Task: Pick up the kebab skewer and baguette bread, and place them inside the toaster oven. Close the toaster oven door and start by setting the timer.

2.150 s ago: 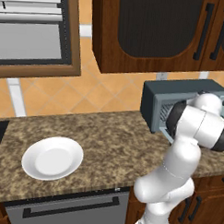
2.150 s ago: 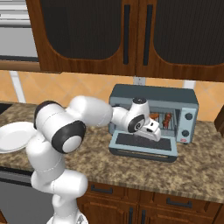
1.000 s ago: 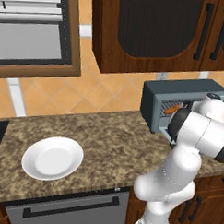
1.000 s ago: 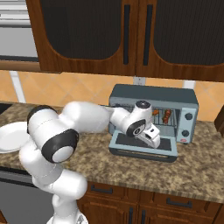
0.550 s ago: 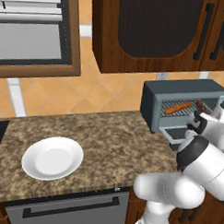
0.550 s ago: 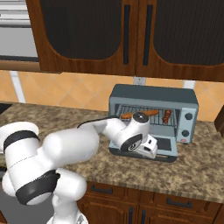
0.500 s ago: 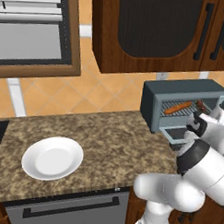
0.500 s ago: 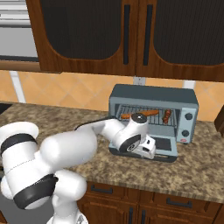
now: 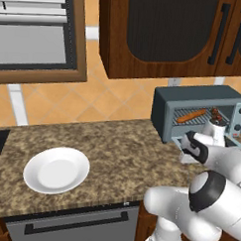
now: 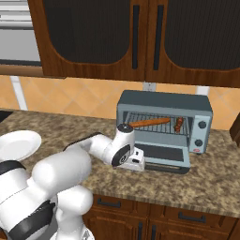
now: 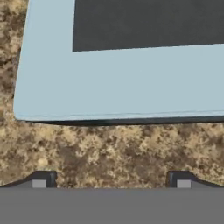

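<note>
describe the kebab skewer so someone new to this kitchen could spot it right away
Find the grey-blue toaster oven on the granite counter, its door dropped open. On the wire rack inside, at the right end, sits the kebab skewer: short, with dark red-brown chunks, unlike the long orange-brown baguette left of it.

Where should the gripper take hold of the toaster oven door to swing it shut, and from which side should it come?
The toaster oven door lies folded down flat over the counter, so its free front edge is probably the part to take. Bring the open gripper in low from the counter side, get under that lip and lift it up toward the toaster oven.
</note>
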